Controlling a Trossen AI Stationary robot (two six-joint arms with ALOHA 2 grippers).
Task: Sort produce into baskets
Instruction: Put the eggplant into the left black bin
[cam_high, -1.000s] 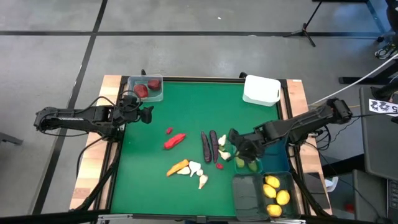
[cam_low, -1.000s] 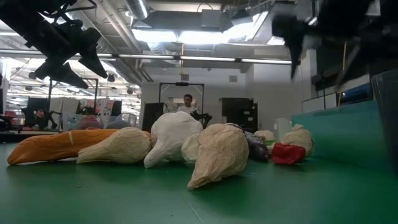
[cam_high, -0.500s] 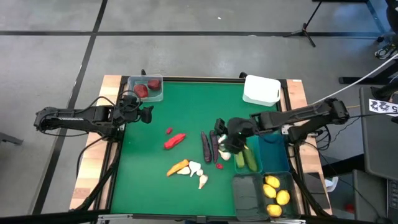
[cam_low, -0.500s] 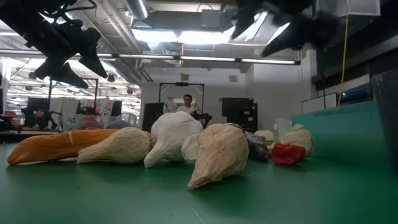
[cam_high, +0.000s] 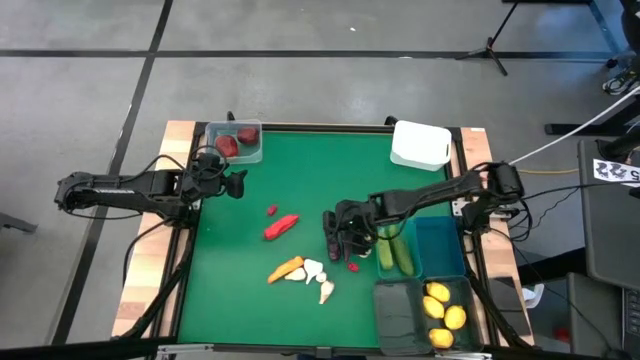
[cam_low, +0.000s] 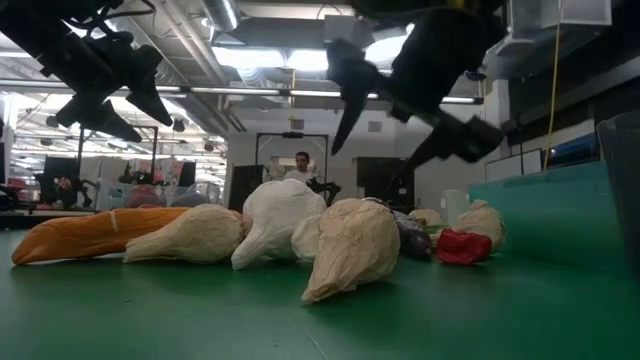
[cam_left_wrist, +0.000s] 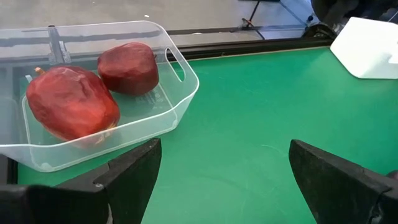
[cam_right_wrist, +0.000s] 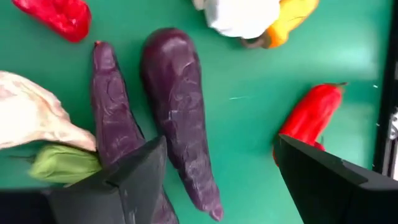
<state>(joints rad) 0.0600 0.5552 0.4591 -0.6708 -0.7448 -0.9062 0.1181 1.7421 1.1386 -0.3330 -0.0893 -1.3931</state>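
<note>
Two eggplants (cam_right_wrist: 155, 118) lay side by side mid-table; right gripper (cam_high: 343, 228) hung over them, fingers spread, apparently lining up a grab. Left gripper (cam_high: 232, 185) parked open beside clear bin (cam_left_wrist: 180, 93).

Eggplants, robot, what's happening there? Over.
Right gripper open over two eggplants, nothing held. Left gripper open, waiting by clear bin. Garlic touches one eggplant.
</note>
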